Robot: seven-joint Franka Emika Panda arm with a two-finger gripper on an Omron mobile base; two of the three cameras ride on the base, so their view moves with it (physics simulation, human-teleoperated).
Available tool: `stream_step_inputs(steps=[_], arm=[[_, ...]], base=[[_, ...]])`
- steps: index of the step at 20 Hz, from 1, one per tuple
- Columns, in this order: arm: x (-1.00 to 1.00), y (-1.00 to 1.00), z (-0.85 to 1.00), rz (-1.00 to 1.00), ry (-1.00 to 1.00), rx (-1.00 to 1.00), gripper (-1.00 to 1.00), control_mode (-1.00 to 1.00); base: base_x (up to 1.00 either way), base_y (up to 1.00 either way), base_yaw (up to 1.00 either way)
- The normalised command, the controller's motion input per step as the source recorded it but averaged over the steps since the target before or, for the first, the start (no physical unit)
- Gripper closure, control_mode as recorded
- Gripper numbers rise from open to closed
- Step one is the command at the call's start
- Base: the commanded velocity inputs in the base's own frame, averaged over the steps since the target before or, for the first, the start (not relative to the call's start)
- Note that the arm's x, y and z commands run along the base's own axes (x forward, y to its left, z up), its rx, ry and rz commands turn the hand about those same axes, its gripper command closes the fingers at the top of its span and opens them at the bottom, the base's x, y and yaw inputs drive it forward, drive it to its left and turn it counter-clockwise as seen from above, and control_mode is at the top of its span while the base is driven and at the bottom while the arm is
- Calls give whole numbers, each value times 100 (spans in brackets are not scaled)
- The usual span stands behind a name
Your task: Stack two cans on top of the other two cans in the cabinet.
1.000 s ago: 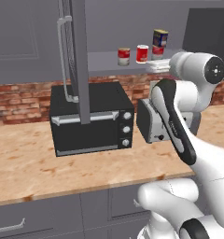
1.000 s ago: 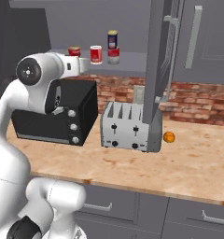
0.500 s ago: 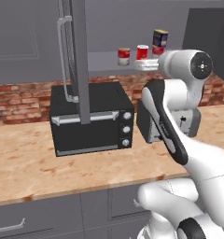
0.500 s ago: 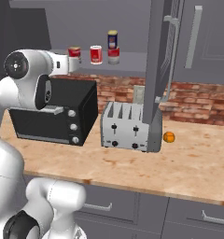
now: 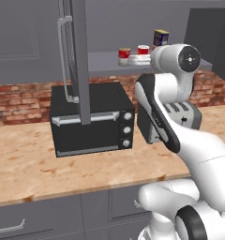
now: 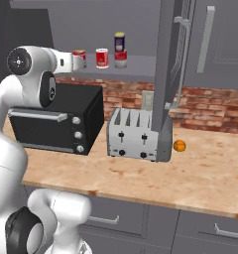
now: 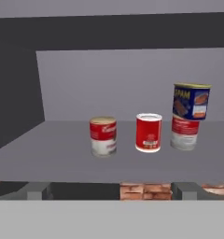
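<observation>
On the grey shelf (image 7: pixel 58 161) of the cabinet stand three red-and-white cans in a row. The left can (image 7: pixel 103 135) and the middle can (image 7: pixel 148 132) carry nothing. The right can (image 7: pixel 184 134) bears the dark-blue can with a yellow label (image 7: pixel 191 101). My gripper (image 7: pixel 111 191) is open and empty in front of the shelf edge, level with the gap between the left and middle cans. From the left base, the gripper (image 5: pixel 134 60) sits just below the red cans (image 5: pixel 124 56), with the blue can (image 5: pixel 161 37) further right. From the right base, the gripper (image 6: pixel 73 62) partly covers the leftmost can (image 6: pixel 80 58).
The open cabinet door (image 5: pixel 79 56) with its long bar handle hangs left of the shelf. Below it, a black toaster oven (image 5: pixel 91 119) stands on the wooden counter (image 5: pixel 30 164). A silver toaster (image 6: pixel 136 134) and a small orange (image 6: pixel 179 145) sit further right.
The arm has swung and carried the open gripper leftward along the front of the shelf. The cans have not moved.
</observation>
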Motion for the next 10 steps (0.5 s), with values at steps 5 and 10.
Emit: stream_step_inputs(steps=[5,10], arm=[[24,14,0,0,1,0,-100,-100],[23,6,0,0,0,0,-100,-100]], base=[[0,0,0],[0,0,0]])
